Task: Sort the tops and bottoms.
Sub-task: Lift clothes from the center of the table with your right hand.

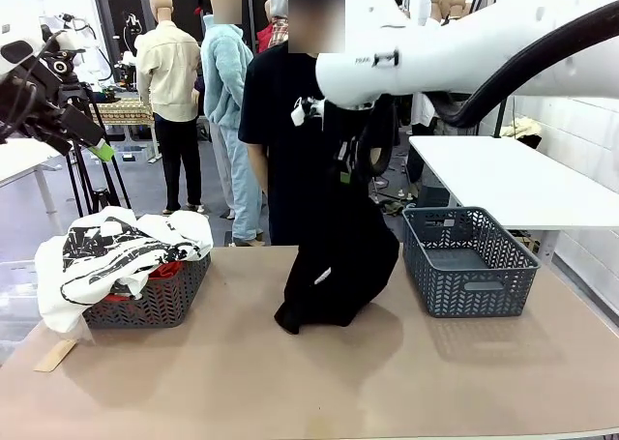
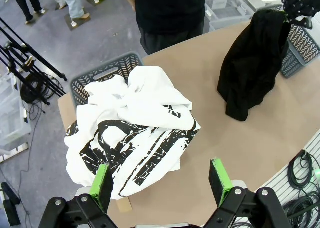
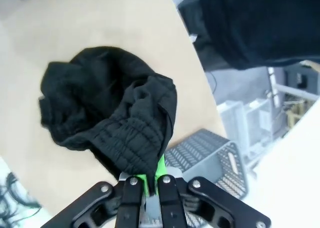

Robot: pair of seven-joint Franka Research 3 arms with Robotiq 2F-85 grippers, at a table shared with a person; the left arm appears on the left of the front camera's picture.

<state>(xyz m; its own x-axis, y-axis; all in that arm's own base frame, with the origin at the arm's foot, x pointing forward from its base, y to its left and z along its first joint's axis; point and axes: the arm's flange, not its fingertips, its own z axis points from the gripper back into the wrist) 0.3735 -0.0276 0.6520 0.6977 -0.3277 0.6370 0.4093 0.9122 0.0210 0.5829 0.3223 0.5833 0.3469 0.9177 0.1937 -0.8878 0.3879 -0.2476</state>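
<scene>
Two grey baskets [image 1: 150, 300] [image 1: 468, 260], one white printed top [image 1: 116, 247], one red top [image 1: 166, 269], one black bottoms [image 1: 334, 266].

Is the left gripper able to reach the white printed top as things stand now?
Probably yes. The left gripper is open and hangs directly above the white printed top, which lies uppermost on its grey basket. Nothing stands between them; the right gripper is busy holding the black bottoms.

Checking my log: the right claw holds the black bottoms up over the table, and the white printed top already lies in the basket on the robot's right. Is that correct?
Not quite. The right claw does hold the black bottoms, but the front view shows the white printed top in the basket on the robot's left.
</scene>
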